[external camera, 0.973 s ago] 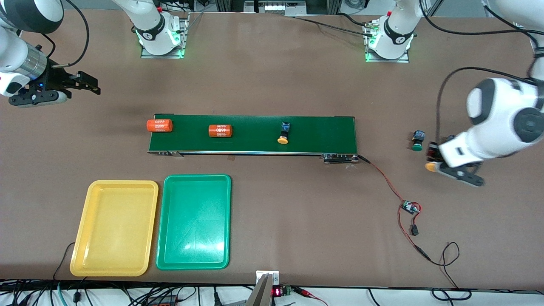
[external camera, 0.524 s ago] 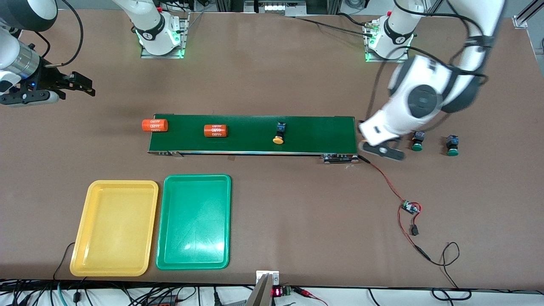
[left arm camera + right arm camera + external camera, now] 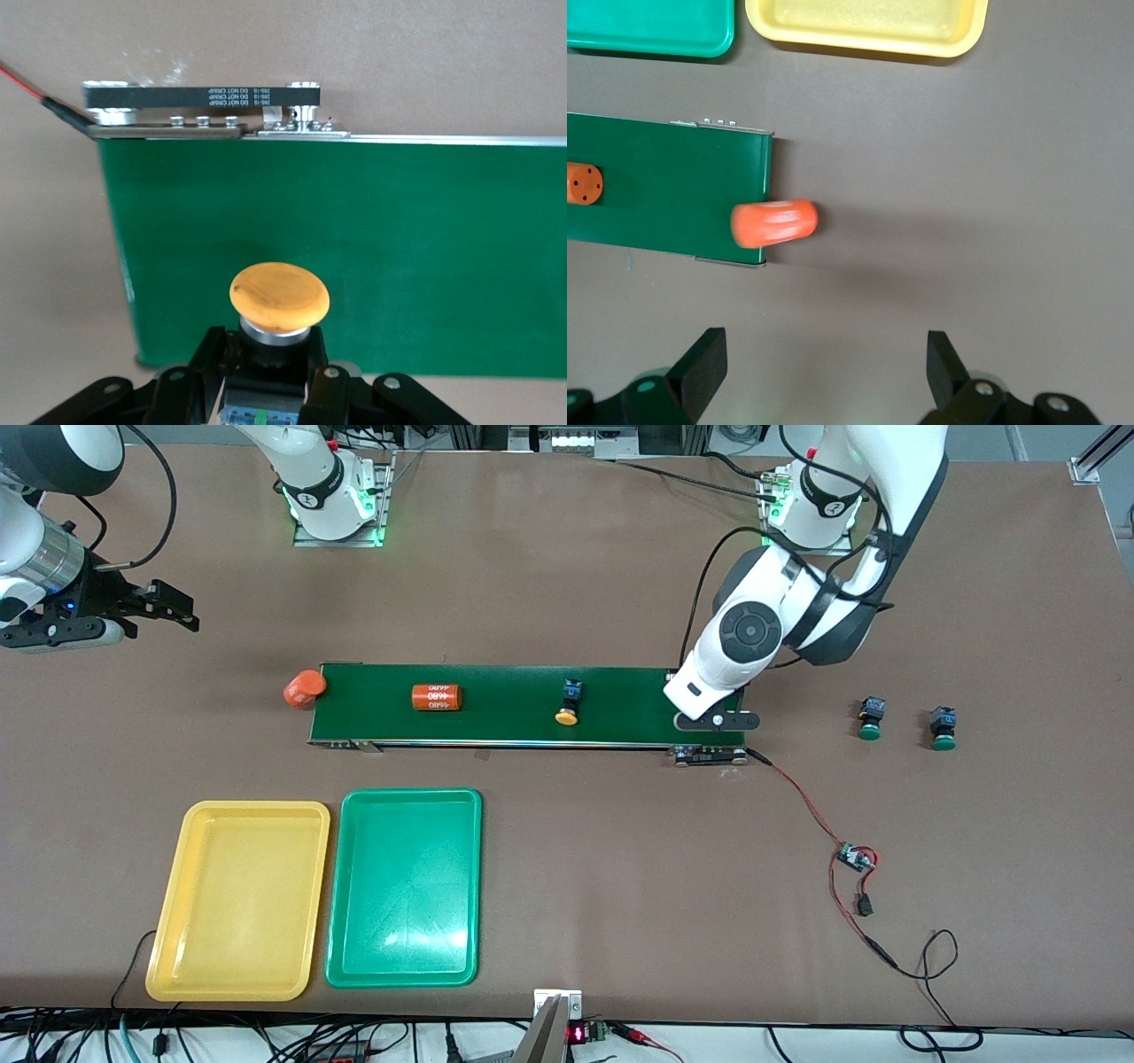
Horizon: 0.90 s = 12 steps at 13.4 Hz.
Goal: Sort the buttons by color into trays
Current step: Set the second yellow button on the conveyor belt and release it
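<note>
My left gripper (image 3: 713, 722) hangs over the conveyor belt's (image 3: 638, 691) end toward the left arm. In the left wrist view it (image 3: 266, 343) is shut on the black-and-blue body of an orange-yellow button (image 3: 279, 297), cap pointing outward. Another orange-yellow button (image 3: 568, 701) lies mid-belt. Two green buttons (image 3: 870, 719) (image 3: 942, 728) stand on the table past that belt end. The yellow tray (image 3: 257, 807) and green tray (image 3: 407, 794) lie side by side nearer the camera, both empty. My right gripper (image 3: 177, 607) waits open over bare table at the right arm's end, its fingers (image 3: 700, 365) holding nothing.
One orange cylinder (image 3: 304, 688) tips off the belt's end toward the right arm and shows blurred in the right wrist view (image 3: 775, 223). Another cylinder (image 3: 437, 697) lies on the belt. A red-and-black wire with a small circuit board (image 3: 855, 857) trails from the belt's motor end.
My left arm swung from the table near the green buttons to over the belt's end, carrying the orange-yellow button. The belt's load shifted toward the right arm's end; the end cylinder is dropping off.
</note>
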{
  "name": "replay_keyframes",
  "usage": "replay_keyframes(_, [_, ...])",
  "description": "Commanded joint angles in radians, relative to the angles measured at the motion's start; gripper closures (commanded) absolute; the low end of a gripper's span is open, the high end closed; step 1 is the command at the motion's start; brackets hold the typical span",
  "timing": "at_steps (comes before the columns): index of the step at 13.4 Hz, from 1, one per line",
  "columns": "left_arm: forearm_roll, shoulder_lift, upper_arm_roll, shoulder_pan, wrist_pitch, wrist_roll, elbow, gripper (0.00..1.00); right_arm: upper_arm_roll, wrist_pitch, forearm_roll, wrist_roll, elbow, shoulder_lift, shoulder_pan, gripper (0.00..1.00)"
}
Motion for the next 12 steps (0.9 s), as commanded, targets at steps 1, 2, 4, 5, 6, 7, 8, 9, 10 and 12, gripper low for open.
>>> replay_keyframes(1, [-0.034, 0.024, 0.008, -0.024, 0.044, -0.03, 0.005, 1.0, 0.007, 0.005, 0.001, 0.001, 0.013, 0.01, -0.005, 0.0])
replay_keyframes(2, [-0.033, 0.03, 0.008, -0.026, 0.067, -0.041, 0.008, 1.0, 0.007, 0.003, 0.001, 0.002, 0.011, 0.01, -0.005, 0.0])
replay_keyframes(4, [-0.033, 0.038, 0.008, -0.026, 0.09, -0.041, 0.008, 0.98, 0.007, 0.002, 0.001, 0.001, 0.011, 0.017, -0.008, 0.0])
replay_keyframes(5, [-0.033, 0.041, 0.009, -0.026, 0.101, -0.041, 0.01, 0.88, 0.006, 0.002, 0.001, 0.001, 0.009, 0.018, -0.008, 0.0])
replay_keyframes(6, [-0.034, 0.047, 0.009, -0.024, 0.129, -0.043, 0.008, 0.63, 0.007, 0.002, 0.001, 0.001, 0.011, 0.018, -0.01, 0.0])
replay_keyframes(7, [-0.034, 0.049, 0.009, -0.023, 0.133, -0.041, 0.008, 0.33, 0.006, 0.002, 0.001, 0.002, 0.011, 0.018, -0.01, 0.0])
replay_keyframes(8, [-0.036, 0.047, 0.009, -0.023, 0.135, -0.041, 0.008, 0.0, 0.006, 0.005, 0.001, 0.001, 0.011, 0.019, -0.01, 0.0])
replay_keyframes(9, [-0.036, 0.035, 0.009, -0.023, 0.133, -0.041, 0.008, 0.0, 0.006, 0.005, 0.001, 0.002, 0.011, 0.024, -0.01, 0.0])
replay_keyframes(10, [-0.04, 0.01, 0.009, -0.023, 0.129, -0.039, 0.008, 0.0, 0.006, 0.005, 0.001, 0.002, 0.011, 0.024, -0.01, 0.0])
replay_keyframes(12, [-0.042, -0.055, 0.011, -0.006, 0.117, -0.036, 0.007, 0.0, 0.006, 0.005, 0.001, 0.002, 0.011, 0.024, -0.012, 0.0])
